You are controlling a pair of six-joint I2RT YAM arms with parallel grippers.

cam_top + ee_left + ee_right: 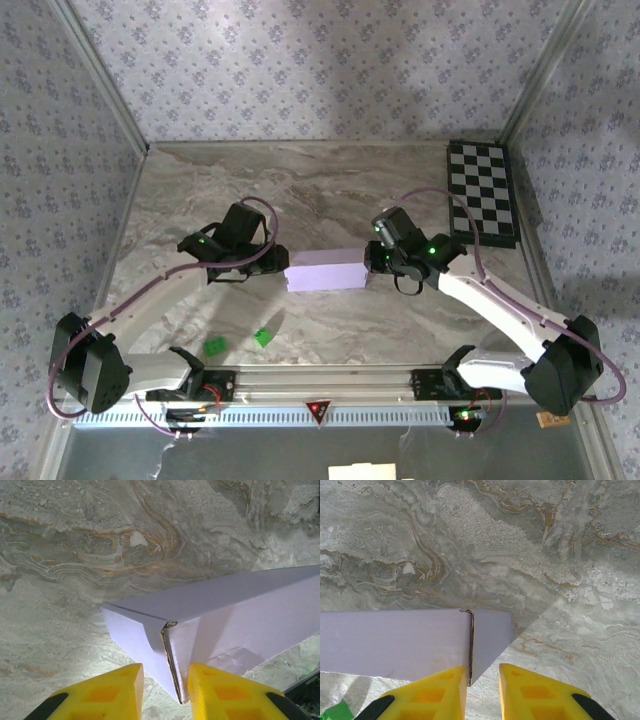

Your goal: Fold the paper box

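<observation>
Seam, left end: left gripper (165,669) jaws apart, straddling the paper box (240,610) at its corner, probably to pinch the end flap shut; contact unclear.
Middle: box lies closed on the table (330,190), between both arms.
Seam, right end: right gripper (482,669) jaws apart astride that corner, seemingly steadying it.
Long axis: left to right, one end towards each gripper.

Robot test cell, lab-type setup, not a lived-in room. Left arm (150,298) and right arm (500,300) are bolted to a metal rail (320,381) at the near edge of a marble-patterned surface (330,190). Floral-papered walls (320,60) close it in on the left, far and right, joined by bare metal corner posts (100,75). A black-and-white checkerboard (482,192) lies far right. A bright strip (250,417) runs below the rail.
</observation>
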